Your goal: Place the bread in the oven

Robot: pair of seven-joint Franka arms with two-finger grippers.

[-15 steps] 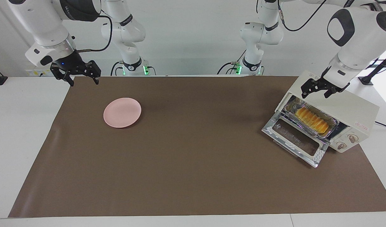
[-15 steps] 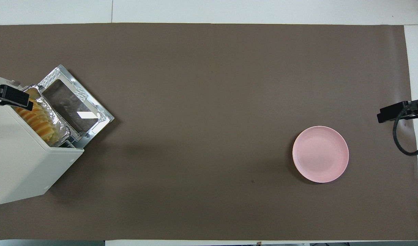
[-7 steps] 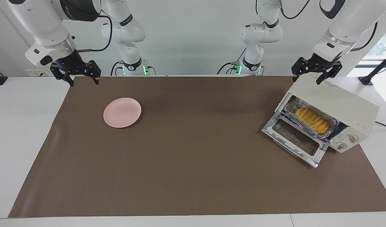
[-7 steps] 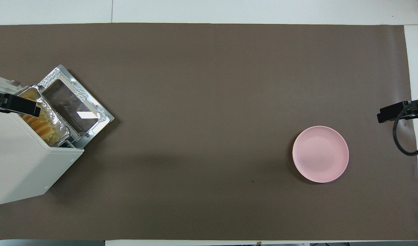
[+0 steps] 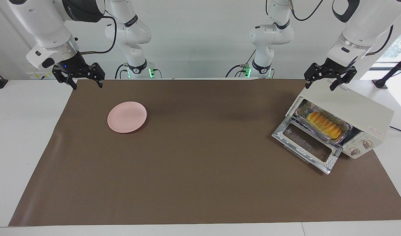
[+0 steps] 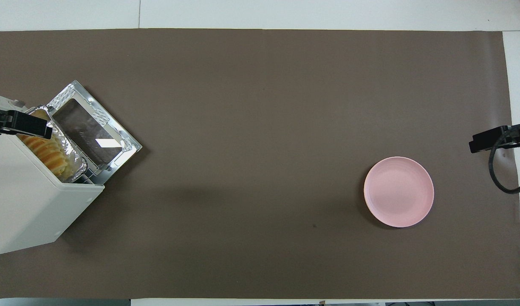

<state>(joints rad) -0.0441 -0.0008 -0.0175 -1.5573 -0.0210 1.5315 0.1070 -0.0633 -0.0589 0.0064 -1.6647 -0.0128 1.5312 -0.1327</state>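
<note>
Facing view: two arms hang over a counter (image 5: 20,131) spread with a brown mat (image 5: 200,157).
Oven: the cream-white toaster oven (image 5: 354,109) stands at the left arm's end of the counter, turned at an angle, its glass door (image 5: 307,144) dropped open and lying flat in front of it; two round knobs (image 5: 360,147) show on its front.
Bread: the ridged yellow-orange loaf (image 5: 323,125) lies in a silver foil tray (image 5: 303,113) inside the oven's mouth, the tray's edge showing at the opening.
Left hand: the left hand (image 5: 322,84) hangs in the air over the oven's open front, fingers apart, holding nothing and clear of the oven.
Right hand: the right hand (image 5: 86,84) waits over the mat at the right arm's end, fingers apart, holding nothing.
Plate: a round pink plate (image 5: 127,117) sits bare on the mat, toward the right arm's end, well apart from the oven.
Overhead view: the loaf (image 6: 45,151) shows partly under the oven's top edge, with the open door (image 6: 92,134) just beside it.
</note>
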